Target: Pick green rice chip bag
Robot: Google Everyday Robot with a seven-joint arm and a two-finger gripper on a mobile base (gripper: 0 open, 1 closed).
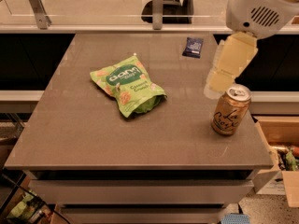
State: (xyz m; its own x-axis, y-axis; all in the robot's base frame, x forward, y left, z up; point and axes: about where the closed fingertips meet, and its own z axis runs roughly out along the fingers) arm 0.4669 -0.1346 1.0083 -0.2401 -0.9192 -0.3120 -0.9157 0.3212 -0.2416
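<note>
1. We saw the green rice chip bag (pixel 128 85) lying flat on the grey worktop (pixel 140 139), a little left of the centre of the frame. Its dark-green logo faced up and the pouch sat slanted.
2. The gripper (pixel 220 78) hung in the upper right of the frame, a pale yellow part below the white arm housing (pixel 261 8). It was well apart from the bag.
3. We could not tell whether the gripper was wide or narrow.
4. A gold drink can (pixel 230 110) stood upright near the right edge of the worktop, just below the gripper in the frame.
5. A small dark-blue packet (pixel 192 46) lay flat near the far edge, left of the gripper.
</note>
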